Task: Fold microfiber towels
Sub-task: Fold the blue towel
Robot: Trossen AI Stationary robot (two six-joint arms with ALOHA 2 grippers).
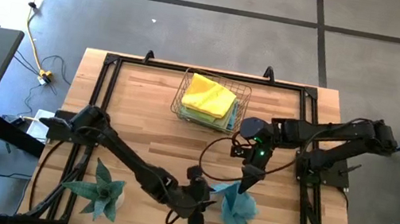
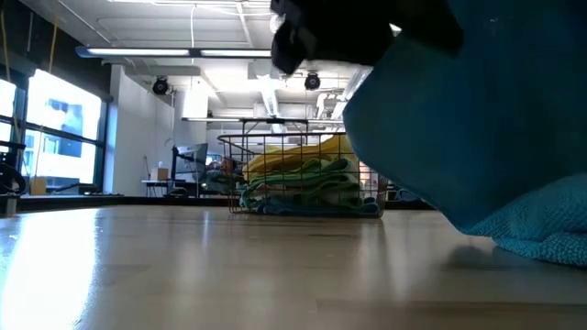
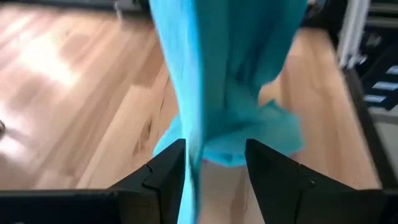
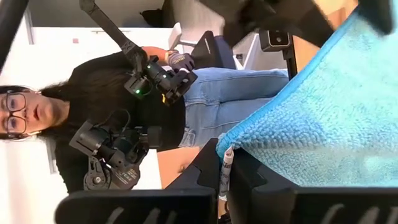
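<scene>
Two dark jointed arms (image 1: 135,168) with black looping cables; a green light glows on one.

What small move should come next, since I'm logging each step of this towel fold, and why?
Probably the left end effector should close on the blue towel. The right end effector already pinches an upper corner, lifting the cloth off the table, and the left's open fingers straddle the hanging fabric.
</scene>
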